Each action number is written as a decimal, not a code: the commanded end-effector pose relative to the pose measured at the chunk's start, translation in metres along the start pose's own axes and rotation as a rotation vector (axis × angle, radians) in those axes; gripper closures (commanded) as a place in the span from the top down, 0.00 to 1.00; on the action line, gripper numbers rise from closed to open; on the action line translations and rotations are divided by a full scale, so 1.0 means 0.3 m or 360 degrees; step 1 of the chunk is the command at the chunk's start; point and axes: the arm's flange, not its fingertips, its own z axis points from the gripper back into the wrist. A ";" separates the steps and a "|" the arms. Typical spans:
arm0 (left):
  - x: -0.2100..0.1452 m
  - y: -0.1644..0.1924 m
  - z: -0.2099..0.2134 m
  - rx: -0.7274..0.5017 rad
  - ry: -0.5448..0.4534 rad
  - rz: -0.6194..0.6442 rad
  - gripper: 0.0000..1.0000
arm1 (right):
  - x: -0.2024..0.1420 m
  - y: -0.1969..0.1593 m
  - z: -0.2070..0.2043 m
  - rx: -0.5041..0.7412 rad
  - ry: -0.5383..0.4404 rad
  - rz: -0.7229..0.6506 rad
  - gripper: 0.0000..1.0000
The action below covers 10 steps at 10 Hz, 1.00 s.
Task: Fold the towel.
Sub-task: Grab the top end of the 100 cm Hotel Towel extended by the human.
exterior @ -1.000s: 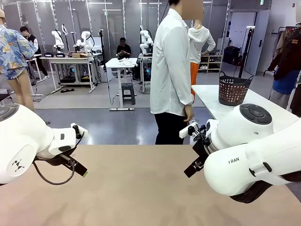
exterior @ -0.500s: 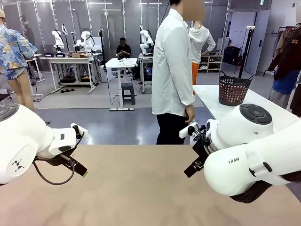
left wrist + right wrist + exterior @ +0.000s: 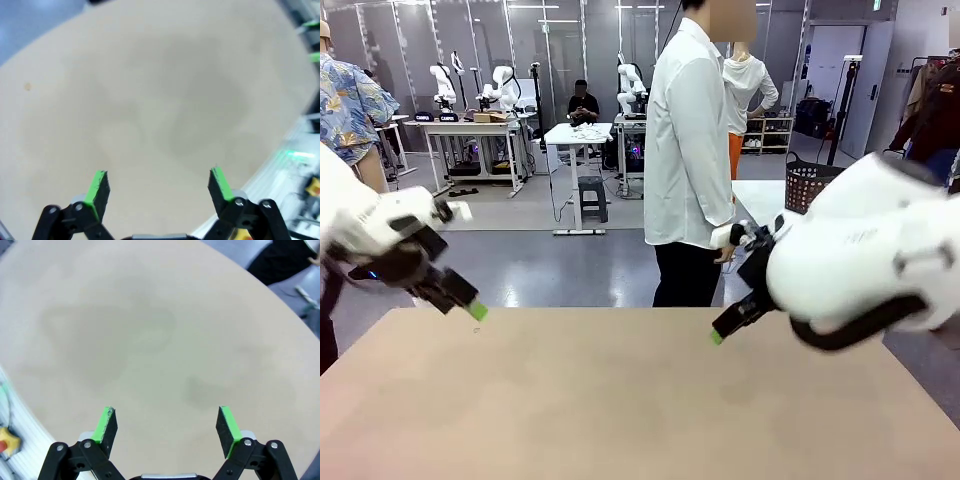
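The towel: where it lies, and how it looks, cannot be told from these pictures. The table (image 3: pixel 620 400) in front of the robot has a plain tan top, matt, with faint darker patches that the wrist views pick up.

At its far edge stands a person (image 3: pixel 685 130) in a white shirt and dark trousers, side-on. Behind them is a wide room with a grey floor (image 3: pixel 550 265). It holds workbenches, a seated person (image 3: pixel 583 100) farther off, and clothes on a rail (image 3: pixel 930 100) at the right. A dark basket (image 3: pixel 808 180) stands on a white table (image 3: pixel 755 195) behind the right arm, which hides part of it.

The left gripper (image 3: pixel 160 180) hangs above the table near its far left edge. Its fingers are wide apart and nothing is between them. The right gripper (image 3: pixel 166 420) hangs above the far right part of the table. It is equally spread and equally empty. In the front view both arms are blurred, and each shows a green pad pointing down at the table.

The left wrist view shows a small brown spot (image 3: pixel 27 86) on the table top. It also shows a green light (image 3: pixel 292 155) past the table's near edge. The right wrist view shows a red button (image 3: pixel 2 444) on a yellow base off the table's edge. In its far corner are the person's dark trousers (image 3: pixel 280 262) and a hand (image 3: pixel 315 260).
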 end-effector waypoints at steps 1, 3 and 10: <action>-0.005 0.086 0.153 -0.0406 -0.0032 0.0210 1.00 | -0.031 -0.153 0.156 0.0458 -0.0040 -0.0147 1.00; -0.110 0.193 0.334 -0.0713 -0.0079 0.0431 1.00 | -0.154 -0.318 0.319 0.0872 -0.0289 -0.0419 1.00; -0.669 0.541 0.754 -0.0855 -0.0764 0.0915 1.00 | -0.653 -0.568 0.673 0.0963 -0.0921 -0.0911 1.00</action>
